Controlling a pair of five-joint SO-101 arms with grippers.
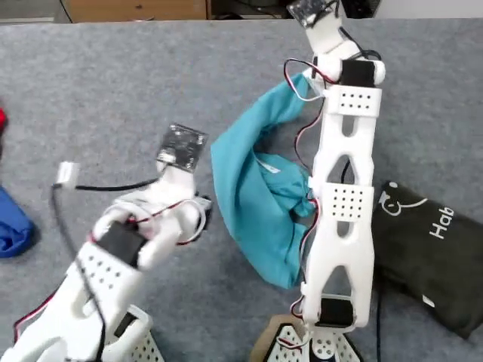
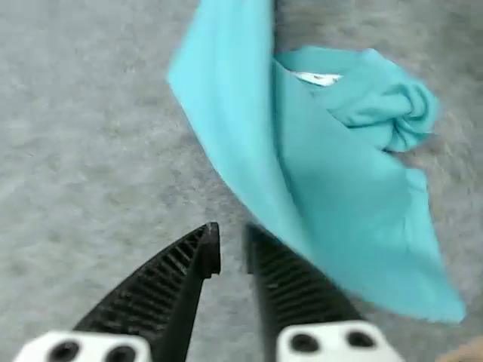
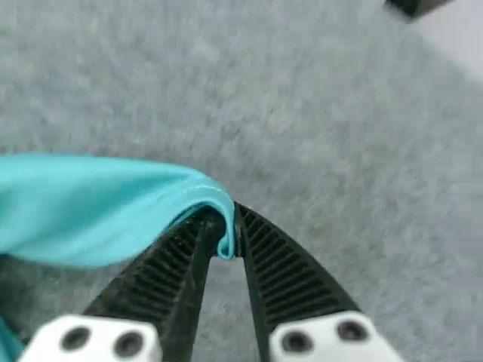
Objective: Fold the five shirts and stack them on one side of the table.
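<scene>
**While the right claw grips the teal shirt, the left claw holds nothing**

1. Left arm (image 1: 113,264). It rises from the near edge of the table (image 1: 113,90) on the left side and leans toward the middle. The left claw (image 2: 232,245) hangs over bare grey tabletop. Its two fingers are almost together, with only a narrow slit between the tips and nothing in that slit. The lowest fold of the teal shirt (image 2: 339,188) passes just beside one finger; contact cannot be confirmed.

2. Right arm (image 1: 343,204). It stands just right of the middle and stretches from the near edge to the far side of the table.

3. Teal shirt. It lies crumpled between the two arms, close against the right arm. One end rests on the table near the right arm's base. The other end is drawn up in a long band toward the far end of that arm.

4. Dark shirt (image 1: 430,256). It lies folded flat on the table to the right of the right arm and carries white print.

5. Blue shirt (image 1: 11,226). It lies at the left edge of the table, well apart from both arms. A red item (image 1: 1,119) shows at the same edge, farther back; too little is visible to identify it.

6. Right claw (image 3: 229,226). It is clamped on a folded edge of the teal shirt, which hangs away from the fingertips above the grey surface.

7. Wooden furniture (image 1: 136,9) stands beyond the far edge.
</scene>
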